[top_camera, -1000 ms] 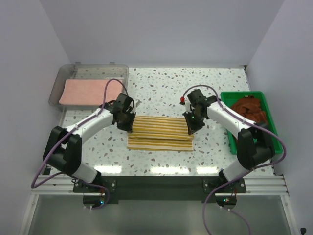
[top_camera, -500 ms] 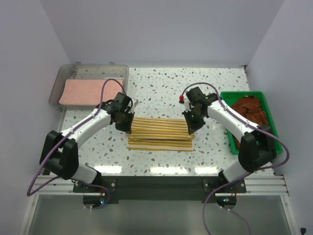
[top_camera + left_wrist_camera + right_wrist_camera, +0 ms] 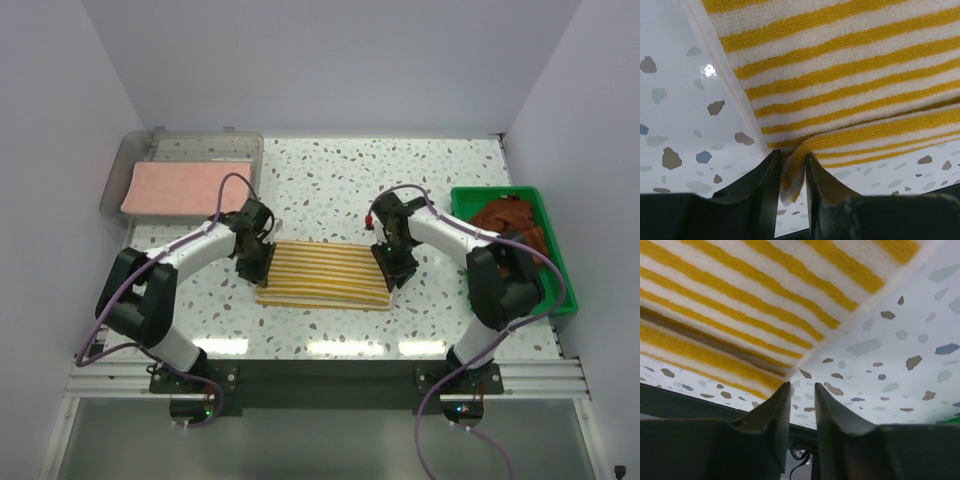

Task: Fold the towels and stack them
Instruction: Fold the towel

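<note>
- The speckled table (image 3: 330,190) carries everything, with my two arms reaching in from its near edge.
- The striped towel (image 3: 325,275) lies flat at the middle of the table, between my two pincers. A second ago its upper layer stopped about halfway and a band of the lower layer showed at the front. Now the upper layer reaches almost to the near edge, so the fold is nearly closed.
- The clear bin (image 3: 125,170) stands at the far left corner, where it stood before.
- The green tray (image 3: 495,192) sits at the right edge, unmoved too.
- The pink towel (image 3: 185,187) lies flat inside the bin.
- The rust-brown towels (image 3: 512,222) are bunched in a heap in the tray.
- My left pincer (image 3: 254,268) is low at the towel's left end, closer to me than a second ago. A bunched corner of the striped cloth fills the gap between my fingers (image 3: 762,190) and touches both. Whether I am clamping it or have slackened, I cannot tell.
- My right pincer (image 3: 393,272) is at the towel's right end, likewise drawn closer to me. It is released: my fingers (image 3: 772,415) stand a little apart with bare table showing between them, and the towel's edge lies just beside one.
</note>
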Motion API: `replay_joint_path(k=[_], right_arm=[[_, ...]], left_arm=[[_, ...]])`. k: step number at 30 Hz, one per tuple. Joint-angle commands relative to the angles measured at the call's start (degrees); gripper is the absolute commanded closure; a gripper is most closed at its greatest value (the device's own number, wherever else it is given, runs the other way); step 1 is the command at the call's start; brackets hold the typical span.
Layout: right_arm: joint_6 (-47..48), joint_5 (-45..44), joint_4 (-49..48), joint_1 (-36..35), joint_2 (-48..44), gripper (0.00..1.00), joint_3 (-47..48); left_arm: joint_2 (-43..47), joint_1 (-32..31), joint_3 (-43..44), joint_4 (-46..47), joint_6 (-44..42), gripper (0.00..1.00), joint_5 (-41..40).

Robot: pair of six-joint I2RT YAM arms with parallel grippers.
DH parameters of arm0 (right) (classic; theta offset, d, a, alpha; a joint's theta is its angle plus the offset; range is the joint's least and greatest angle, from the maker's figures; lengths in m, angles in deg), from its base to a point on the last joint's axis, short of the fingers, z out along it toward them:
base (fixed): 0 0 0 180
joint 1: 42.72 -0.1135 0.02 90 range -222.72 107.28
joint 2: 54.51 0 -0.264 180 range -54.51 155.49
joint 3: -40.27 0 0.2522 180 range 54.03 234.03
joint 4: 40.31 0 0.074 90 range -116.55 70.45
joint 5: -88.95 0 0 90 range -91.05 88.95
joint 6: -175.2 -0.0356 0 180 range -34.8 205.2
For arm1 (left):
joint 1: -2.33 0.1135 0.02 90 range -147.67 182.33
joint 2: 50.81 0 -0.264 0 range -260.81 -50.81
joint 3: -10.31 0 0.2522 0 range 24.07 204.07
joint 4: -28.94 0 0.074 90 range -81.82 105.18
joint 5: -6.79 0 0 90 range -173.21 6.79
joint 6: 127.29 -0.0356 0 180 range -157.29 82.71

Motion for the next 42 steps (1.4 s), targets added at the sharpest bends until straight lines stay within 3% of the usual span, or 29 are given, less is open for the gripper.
replay_joint_path(k=[1, 2, 4, 5, 8, 10, 13, 16, 18, 22, 26, 29, 37, 42], right_arm=[[0.4, -1.6, 3.2, -0.3, -2.2, 0.66, -0.7], [0.2, -0.8, 3.3, -0.5, -3.2, 0.61, -0.9], [0.0, 1.8, 3.9, -1.4, -4.4, 0.55, -1.3], [-0.7, 3.1, 4.1, -2.2, -6.2, 0.51, -1.7], [-2.2, 4.1, 4.8, -4.5, -9.5, 0.50, -2.2], [-3.3, 4.5, 5.1, -5.7, -10.9, 0.50, -1.6], [-5.4, 3.7, 2.5, -7.3, -13.6, 0.50, -1.4], [-8.4, 5.0, -3.3, -7.6, -15.9, 0.53, -3.4], [-9.8, 6.1, -7.1, -7.7, -17.1, 0.57, -5.6], [-13.3, 9.3, -17.0, -7.8, -17.0, 0.67, -12.5], [-15.1, 8.9, -22.2, -7.7, -16.0, 0.74, -17.4], [-15.9, 6.2, -25.2, -7.4, -14.3, 0.79, -20.7], [-17.7, -2.1, -25.1, -2.0, -14.9, 0.79, -25.0], [-16.4, -2.0, -22.7, 3.5, -18.9, 0.75, -24.1]], left_arm=[[2.5, 1.0, -1.5, -1.5, 0.7, 0.68, -1.8], [4.2, 1.0, -2.2, -1.5, 1.1, 0.55, -1.0], [6.3, 1.0, -2.9, -1.9, 2.3, 0.46, -0.2], [8.6, 1.0, -3.1, -2.1, 2.9, 0.32, 0.5], [13.5, 1.0, -2.7, -2.7, 5.0, 0.15, 1.6], [15.8, 1.0, -2.2, -2.6, 7.1, 0.14, 1.0], [18.4, 0.9, -1.4, -2.0, 10.1, 0.15, 0.7], [18.7, -1.1, -1.0, -0.3, 12.5, 0.23, 2.0], [18.0, -3.1, -1.4, 1.3, 13.9, 0.34, 2.1], [14.3, -7.5, -4.1, 4.3, 16.1, 0.44, 1.3], [12.4, -7.7, -8.8, 7.4, 17.4, 0.58, -0.7], [11.4, -7.7, -12.1, 9.1, 18.1, 0.62, -2.3], [12.7, -7.6, -16.1, 9.5, 19.8, 0.67, -4.7], [16.2, -7.7, -14.5, 9.5, 20.0, 0.56, -4.7]])
